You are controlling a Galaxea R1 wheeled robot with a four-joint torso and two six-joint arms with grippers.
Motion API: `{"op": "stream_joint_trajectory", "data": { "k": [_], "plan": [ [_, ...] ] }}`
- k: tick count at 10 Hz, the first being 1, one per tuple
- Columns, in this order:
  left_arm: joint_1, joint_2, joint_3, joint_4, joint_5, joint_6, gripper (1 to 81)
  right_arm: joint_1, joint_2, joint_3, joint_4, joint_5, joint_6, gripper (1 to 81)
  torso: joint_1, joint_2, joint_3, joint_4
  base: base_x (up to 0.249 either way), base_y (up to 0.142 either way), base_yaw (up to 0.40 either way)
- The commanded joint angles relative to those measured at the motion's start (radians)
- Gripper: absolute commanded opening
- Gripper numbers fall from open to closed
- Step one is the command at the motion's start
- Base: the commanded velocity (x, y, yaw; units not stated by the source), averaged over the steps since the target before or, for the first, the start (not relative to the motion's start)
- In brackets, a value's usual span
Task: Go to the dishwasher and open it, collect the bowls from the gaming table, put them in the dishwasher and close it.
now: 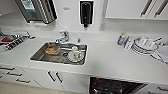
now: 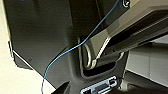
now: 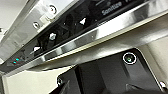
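Observation:
The dishwasher [image 1: 112, 86] shows under the counter at the lower right of the head view, its dark interior exposed. In the right wrist view the dishwasher's door edge [image 3: 100, 32] runs close across the picture: a stainless-steel strip and a dark control band with small lights and the word "Sanitize". The door stands partly open. The gaming table and its bowls are out of view. The left wrist view looks along the robot's own dark body, with a thin blue cable [image 2: 75, 47] across it.
A white counter [image 1: 105, 57] holds a steel sink [image 1: 41, 56] with a dish, a plate and a cup inside. A tap [image 1: 63, 37] stands behind it. Stacked plates [image 1: 145, 46] and bottles sit at the right. White cabinet doors [image 1: 50, 77] are below.

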Motion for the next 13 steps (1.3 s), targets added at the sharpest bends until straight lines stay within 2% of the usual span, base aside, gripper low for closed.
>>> {"op": "stream_joint_trajectory", "data": {
  "k": [1,4,5,6,9,10,11,12,13],
  "plan": [
    [0.012,-0.009,0.002,0.005,0.034,0.007,81.1,0.032,-0.039,0.015,-0.012,-0.043,0.004,81.1,0.063,-0.097,0.000,0.000,0.000,0.000,0.000],
    [0.014,-0.013,0.002,0.007,0.034,0.008,81.1,0.061,-0.001,0.018,-0.012,-0.026,0.007,81.1,0.129,-0.202,0.000,0.000,0.000,0.000,0.000],
    [0.014,-0.015,0.002,0.008,0.036,0.007,81.1,0.078,0.002,0.030,-0.010,0.026,0.033,81.1,0.150,-0.236,0.001,0.000,0.000,0.000,0.000],
    [0.014,-0.018,0.002,0.013,0.036,0.007,81.1,0.103,0.001,0.041,-0.012,0.057,0.056,81.1,0.108,-0.171,0.001,0.000,0.000,0.000,0.000],
    [0.018,-0.019,0.002,0.013,0.040,0.007,81.1,0.201,-0.007,0.054,-0.018,0.152,0.142,81.1,0.133,-0.211,0.001,0.000,0.000,0.000,0.000],
    [0.018,-0.019,0.002,0.013,0.040,0.008,81.1,0.242,-0.025,0.080,-0.021,0.157,0.176,81.1,0.132,-0.209,0.001,0.000,0.000,0.000,0.000],
    [0.020,-0.018,0.002,0.015,0.040,0.010,81.1,0.281,-0.048,0.117,-0.020,0.183,0.208,81.1,0.132,-0.207,0.001,0.000,0.000,0.000,0.000],
    [0.020,-0.013,0.002,0.015,0.040,0.013,81.1,0.320,-0.100,0.188,-0.024,0.233,0.275,81.1,0.132,-0.208,0.001,0.000,0.000,0.000,0.000],
    [0.018,-0.012,0.002,0.016,0.042,0.013,81.1,0.337,-0.150,0.253,-0.026,0.262,0.303,81.1,0.132,-0.208,0.001,0.000,0.000,0.000,0.000]
  ]
}}
